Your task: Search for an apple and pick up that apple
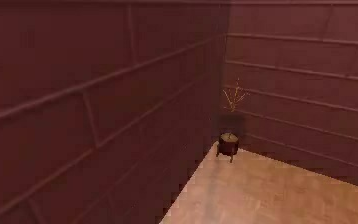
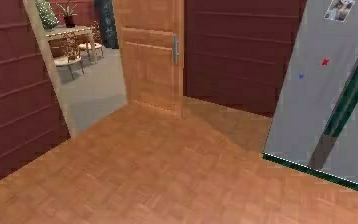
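Around a light wooden parquet floor (image 2: 157,170) rise dark red panelled walls (image 1: 87,80), then a tall grey fridge (image 2: 312,90), a brown wooden door (image 2: 152,50) and a small potted twig plant (image 1: 229,138). The tool's state and the apple's place cannot be told.

Home – fridge (image 2: 317,90), wooden door (image 2: 152,55)

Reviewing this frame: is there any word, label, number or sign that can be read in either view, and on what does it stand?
No text can be read in either view.
On the tall grey fridge, a small pale sheet at its top: too small to read.
On the same fridge, a small red spot and a small blue spot: no letters to make out.
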### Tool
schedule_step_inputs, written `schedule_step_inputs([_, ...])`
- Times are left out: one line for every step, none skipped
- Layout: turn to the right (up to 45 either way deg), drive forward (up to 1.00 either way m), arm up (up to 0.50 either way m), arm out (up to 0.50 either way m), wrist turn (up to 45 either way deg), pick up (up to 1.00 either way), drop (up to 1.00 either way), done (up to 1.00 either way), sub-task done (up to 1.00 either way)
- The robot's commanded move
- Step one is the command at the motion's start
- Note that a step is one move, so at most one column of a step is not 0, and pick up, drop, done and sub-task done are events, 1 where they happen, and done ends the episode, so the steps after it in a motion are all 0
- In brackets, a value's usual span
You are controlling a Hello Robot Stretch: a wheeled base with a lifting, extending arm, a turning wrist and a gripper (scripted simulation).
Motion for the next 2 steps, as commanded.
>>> schedule_step_inputs([-45.0, 0.0, 0.0, 0.0, 0.0, 0.0, 0.0, 0.0, 0.0])
schedule_step_inputs([-45.0, 0.0, 0.0, 0.0, 0.0, 0.0, 0.0, 0.0, 0.0])
